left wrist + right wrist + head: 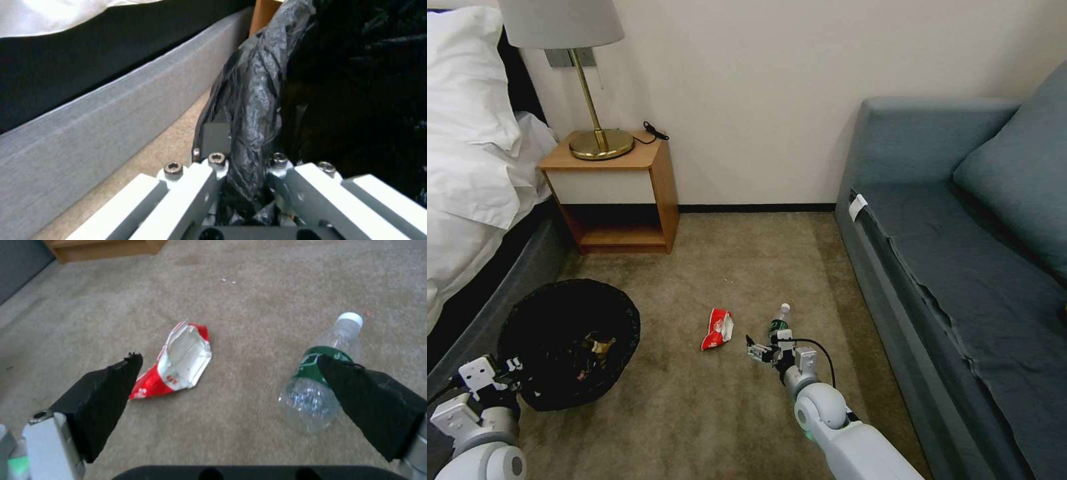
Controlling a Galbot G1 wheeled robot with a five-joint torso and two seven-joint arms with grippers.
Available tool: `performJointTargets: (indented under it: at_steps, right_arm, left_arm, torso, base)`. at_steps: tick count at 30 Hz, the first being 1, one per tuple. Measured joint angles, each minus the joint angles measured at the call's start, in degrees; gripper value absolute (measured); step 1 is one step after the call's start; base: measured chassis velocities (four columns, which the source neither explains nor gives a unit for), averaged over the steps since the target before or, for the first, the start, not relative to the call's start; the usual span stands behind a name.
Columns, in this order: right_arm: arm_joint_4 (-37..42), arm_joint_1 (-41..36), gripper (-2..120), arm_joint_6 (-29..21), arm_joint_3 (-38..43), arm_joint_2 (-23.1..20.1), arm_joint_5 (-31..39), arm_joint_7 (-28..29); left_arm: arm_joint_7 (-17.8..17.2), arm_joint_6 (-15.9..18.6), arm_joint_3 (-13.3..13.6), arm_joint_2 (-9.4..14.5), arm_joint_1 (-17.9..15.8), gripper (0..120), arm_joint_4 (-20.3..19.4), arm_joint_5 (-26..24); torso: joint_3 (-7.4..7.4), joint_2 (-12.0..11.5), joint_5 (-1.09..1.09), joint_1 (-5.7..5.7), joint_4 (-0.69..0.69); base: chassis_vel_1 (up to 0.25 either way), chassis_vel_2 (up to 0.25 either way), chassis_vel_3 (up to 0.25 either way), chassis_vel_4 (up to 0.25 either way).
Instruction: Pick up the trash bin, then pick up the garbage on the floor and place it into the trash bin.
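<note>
The trash bin (pixel 570 340), lined with a crinkly black bag (pixel 253 110), hangs at the lower left beside the bed base. My left gripper (pixel 510 370) (pixel 247 166) is shut on its near rim. Some litter (pixel 594 347) lies inside the bin. On the floor (pixel 727 267) lie two pieces of garbage, a crumpled red-white wrapper (pixel 718 329) (pixel 178 363) and a small clear bottle with a green label (pixel 778 319) (pixel 320 380). My right gripper (pixel 767 347) (pixel 228 358) hovers low over the carpet between them, open, with one fingertip near the wrapper and the other in front of the bottle.
A wooden nightstand (pixel 617 193) with a brass lamp (pixel 594 127) stands against the far wall. The bed (pixel 474 173) runs along the left, its grey base (pixel 102 116) close to the bin. A blue-grey sofa (pixel 960 253) lines the right side.
</note>
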Motion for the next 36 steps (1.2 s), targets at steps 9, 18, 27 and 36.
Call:
performJointTargets:
  at_steps: [9, 18, 27, 36]
  right_arm:
    - [-0.5, -0.1, 100, 0.0, -0.1, 0.1, -0.3, -0.2]
    - [-1.1, -0.4, 100, 0.0, 0.2, 0.4, -1.1, -0.1]
    - [-1.3, -0.7, 100, -0.3, 0.3, 0.5, -1.3, -0.1]
    - [-1.0, -0.9, 100, -1.2, 0.0, -1.1, -1.1, 0.5]
  left_arm:
    - [0.1, -0.1, -0.1, 0.0, 0.0, 2, 0.2, 0.1]
    - [0.2, -0.5, 0.0, 0.2, 0.3, 2, 0.5, 0.1]
    - [0.3, -0.5, 0.2, 0.2, 0.3, 2, 0.7, 0.3]
    - [0.3, -0.6, 0.9, 0.1, 0.2, 2, 0.8, 1.0]
  torso:
    - [0.0, 0.0, 0.0, 0.0, 0.0]
    - [0.0, 0.0, 0.0, 0.0, 0.0]
    - [0.0, 0.0, 0.0, 0.0, 0.0]
    - [0.0, 0.0, 0.0, 0.0, 0.0]
  base:
    - [-0.087, 0.091, 0.086, -0.088]
    - [-0.091, 0.095, 0.096, -0.088]
    - [-0.088, 0.089, 0.085, -0.085]
    - [-0.088, 0.084, 0.094, -0.082]
